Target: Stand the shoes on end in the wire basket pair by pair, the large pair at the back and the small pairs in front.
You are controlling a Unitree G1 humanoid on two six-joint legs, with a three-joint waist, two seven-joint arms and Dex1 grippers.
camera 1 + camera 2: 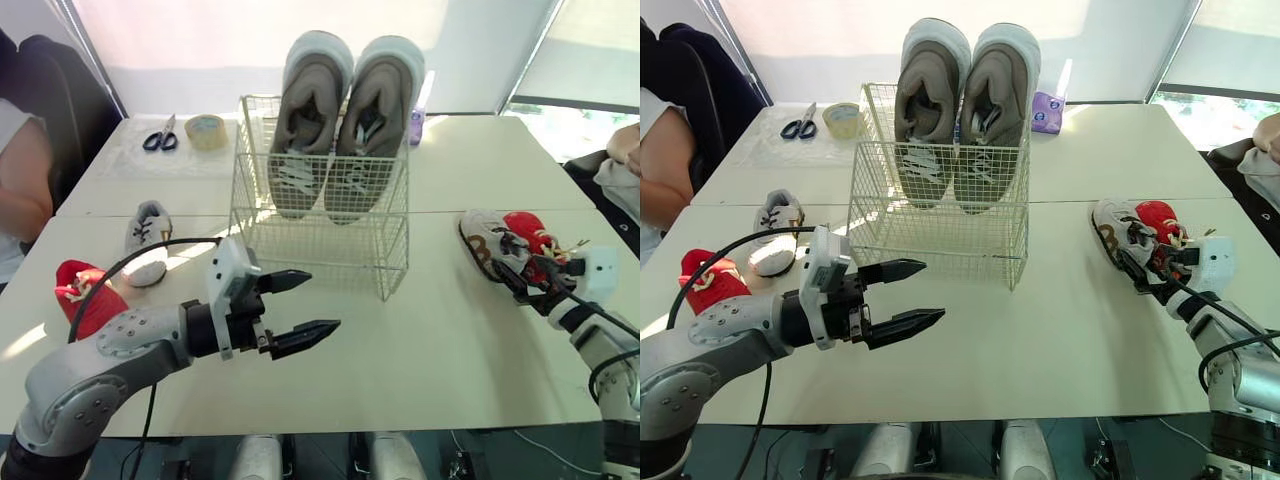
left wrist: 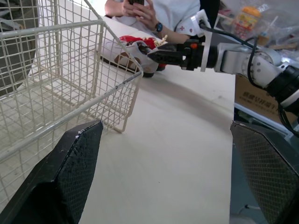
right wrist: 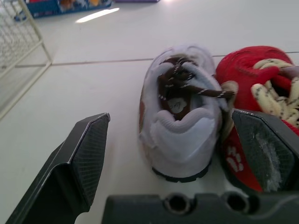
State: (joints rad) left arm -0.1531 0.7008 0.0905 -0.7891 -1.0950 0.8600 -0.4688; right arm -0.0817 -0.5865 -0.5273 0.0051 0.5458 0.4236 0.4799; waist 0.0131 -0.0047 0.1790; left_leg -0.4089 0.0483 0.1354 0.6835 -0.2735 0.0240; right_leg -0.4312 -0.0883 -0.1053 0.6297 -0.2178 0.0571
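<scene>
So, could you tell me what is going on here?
The robot is loading shoes into the wire basket. The large grey pair stands on end at its back. The open right gripper straddles a white shoe beside a red shoe. The open left gripper hovers empty before the basket; two small shoes lie further left.

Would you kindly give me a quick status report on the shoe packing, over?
Left gripper open, empty, before wire basket. Right gripper open, straddling white shoe; red shoe crowds its side. Large pair upright at basket's back.
</scene>
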